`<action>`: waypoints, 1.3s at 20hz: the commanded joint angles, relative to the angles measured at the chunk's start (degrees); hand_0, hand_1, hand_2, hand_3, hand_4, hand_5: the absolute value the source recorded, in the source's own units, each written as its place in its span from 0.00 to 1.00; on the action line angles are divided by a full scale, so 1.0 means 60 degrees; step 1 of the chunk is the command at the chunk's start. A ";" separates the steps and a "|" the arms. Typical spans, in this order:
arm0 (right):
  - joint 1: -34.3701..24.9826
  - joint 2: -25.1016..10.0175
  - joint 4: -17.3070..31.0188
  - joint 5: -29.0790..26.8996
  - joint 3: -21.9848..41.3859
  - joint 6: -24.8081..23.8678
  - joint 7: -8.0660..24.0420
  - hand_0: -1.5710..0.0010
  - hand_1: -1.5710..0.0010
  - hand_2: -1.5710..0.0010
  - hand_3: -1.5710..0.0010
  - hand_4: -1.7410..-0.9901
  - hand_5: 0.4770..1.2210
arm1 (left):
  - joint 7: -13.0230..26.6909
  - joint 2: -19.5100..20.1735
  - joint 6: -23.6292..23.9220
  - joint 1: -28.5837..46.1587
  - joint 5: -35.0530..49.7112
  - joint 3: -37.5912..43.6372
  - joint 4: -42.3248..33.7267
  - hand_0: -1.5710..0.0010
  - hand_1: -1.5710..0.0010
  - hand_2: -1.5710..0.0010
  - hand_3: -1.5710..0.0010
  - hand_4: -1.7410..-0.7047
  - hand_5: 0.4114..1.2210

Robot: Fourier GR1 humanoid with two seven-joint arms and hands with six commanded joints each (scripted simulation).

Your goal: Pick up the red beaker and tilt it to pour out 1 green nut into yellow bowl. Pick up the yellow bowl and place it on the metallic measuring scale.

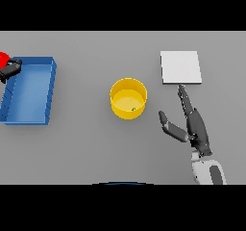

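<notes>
With its fingers [185, 100] held straight and together and its thumb [171, 127] splayed out to the left, the right hand [197, 126] is held on edge and empty just right of the bowl [128, 98], holding nothing. Its fingertips point far, toward the near edge of the scale [180, 67], a pale square plate just beyond them. The yellow bowl stands upright at mid-table, with a tiny green nut [133, 109] on its floor, so pouring looks done and lifting the bowl comes next. A good grasp would bring this hand left, thumb and fingers closing across the near right rim, keeping the bowl level so the nut stays in. At the far left edge, the left hand [10, 70] curls round the red beaker [4, 58], beside a blue tray [50, 88] on the table [86, 143].
</notes>
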 commanded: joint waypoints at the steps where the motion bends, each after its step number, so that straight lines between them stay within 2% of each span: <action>1: -0.0015 -0.0003 0.0029 0.0020 -0.0022 -0.0035 0.0065 1.00 1.00 1.00 1.00 0.79 0.26 | 0.0067 0.0103 -0.0464 0.0059 0.0288 0.0037 -0.0205 0.25 0.32 0.35 0.33 0.49 0.40; 2: 0.0033 -0.0013 0.0019 0.0022 -0.0015 -0.0026 0.0046 1.00 1.00 1.00 1.00 0.79 0.26 | 0.0053 0.0109 -0.0879 0.0194 0.0701 0.0148 -0.0366 0.40 0.45 0.48 0.46 0.59 0.36; 4: -0.0027 -0.0009 0.0049 -0.0061 -0.0067 -0.0017 0.0048 1.00 1.00 1.00 1.00 0.78 0.26 | 0.0202 0.0267 -0.1498 0.0291 0.1047 0.0172 -0.0533 0.62 0.65 0.67 0.66 0.74 0.31; 6: -0.0047 -0.0014 0.0083 -0.0017 -0.0065 -0.0045 0.0033 1.00 1.00 1.00 1.00 0.78 0.26 | 0.0263 0.0403 -0.1786 0.0353 0.0794 -0.0127 -0.0504 0.75 0.78 0.79 0.78 0.84 0.29; 9: -0.0067 -0.0157 0.0106 0.0130 -0.0109 -0.0115 0.0012 1.00 1.00 1.00 1.00 0.78 0.25 | 0.0359 0.0414 -0.1694 0.0301 0.0238 -0.0499 -0.0215 0.87 0.89 0.89 0.89 0.90 0.27; 11: -0.0195 -0.0080 0.0110 0.0250 -0.0064 -0.0224 0.0170 1.00 1.00 1.00 1.00 0.78 0.25 | 0.0281 0.0455 -0.1555 0.0221 0.0122 -0.0504 -0.0242 0.92 0.93 0.93 0.93 0.91 0.27; 13: -0.0282 -0.0082 0.0076 0.0355 -0.0010 -0.0234 0.0478 1.00 1.00 1.00 1.00 0.80 0.22 | -0.0095 0.0356 -0.1334 0.0108 0.0030 -0.0519 -0.0097 0.95 0.95 0.96 0.95 0.93 0.27; 14: -0.0255 -0.0107 -0.0028 0.0770 0.0149 -0.0382 0.0830 1.00 1.00 1.00 1.00 0.81 0.21 | -0.0215 0.0358 -0.1300 0.0067 0.0114 -0.0441 -0.0166 0.96 0.96 0.96 0.96 0.93 0.27; 15: -0.0352 -0.0186 -0.0070 0.0927 0.0268 -0.0294 0.0899 1.00 1.00 1.00 1.00 0.83 0.22 | -0.0404 0.0295 -0.1248 0.0150 0.0217 -0.0389 -0.0277 0.97 0.97 0.97 0.97 0.93 0.28; 16: -0.0539 -0.0441 -0.0011 0.0993 0.0346 -0.0028 0.0705 1.00 1.00 1.00 1.00 0.87 0.23 | -0.0524 0.0194 -0.1168 0.0243 0.0333 -0.0329 -0.0404 0.97 0.98 0.98 0.98 0.92 0.29; 18: -0.1179 -0.0997 0.0230 0.1257 0.0556 0.0570 0.0807 1.00 1.00 1.00 1.00 0.87 0.25 | -0.0593 0.0102 -0.1168 0.0303 0.0507 -0.0257 -0.0570 0.98 0.98 0.99 0.98 0.91 0.30; 21: -0.1935 -0.1981 0.0347 0.2584 0.1126 0.1038 0.1206 1.00 1.00 1.00 1.00 0.82 0.22 | -0.0561 -0.0007 -0.1118 0.0317 0.0555 -0.0260 -0.0665 0.99 0.99 0.99 0.99 0.91 0.32; 24: -0.2928 -0.2713 0.0734 0.3754 0.1833 0.1565 0.1067 1.00 1.00 1.00 1.00 0.80 0.20 | -0.0424 -0.0066 -0.1070 0.0434 0.0552 -0.0276 -0.0798 1.00 1.00 1.00 1.00 0.90 0.34; 26: -0.3578 -0.2927 0.1003 0.4368 0.2404 0.1941 0.0827 1.00 1.00 1.00 1.00 0.78 0.21 | -0.0342 -0.0070 -0.1164 0.0459 0.0634 -0.0273 -0.0916 1.00 1.00 1.00 1.00 0.90 0.34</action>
